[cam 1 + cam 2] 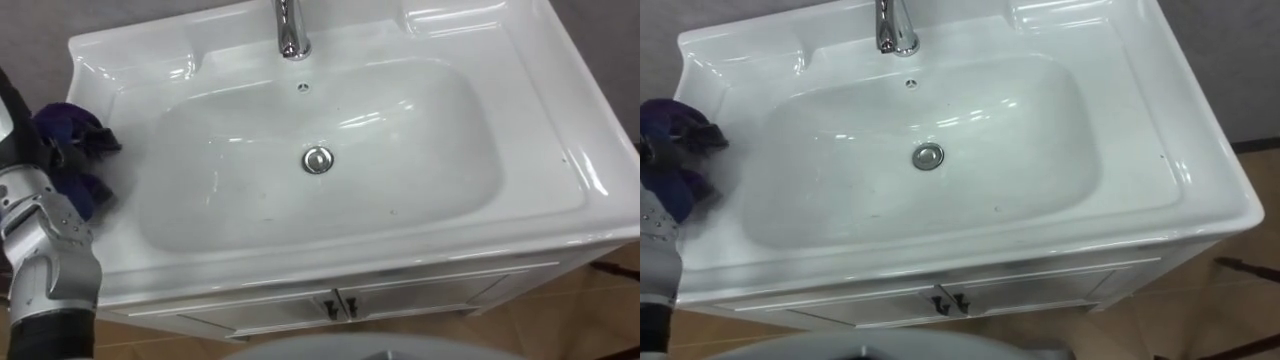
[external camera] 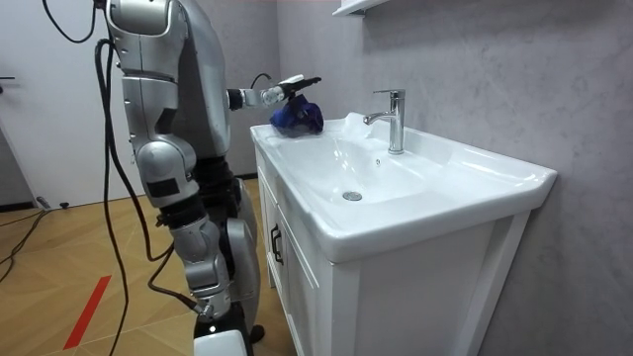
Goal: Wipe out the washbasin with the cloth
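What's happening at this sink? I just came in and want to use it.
The robot stands at the white basin with its left hand at a dark blue cloth bunched on the basin's left rim. The bowl around the drain plug holds no cloth, so wiping there seems not yet begun.

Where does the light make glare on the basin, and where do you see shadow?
Left eye view: glare streaks lie on the basin along its back slope and rims, and the tap shines. Right eye view: a grey shade falls in the bowl beside the dark cloth. Room view: the cabinet under the rim is dimmer than the top.
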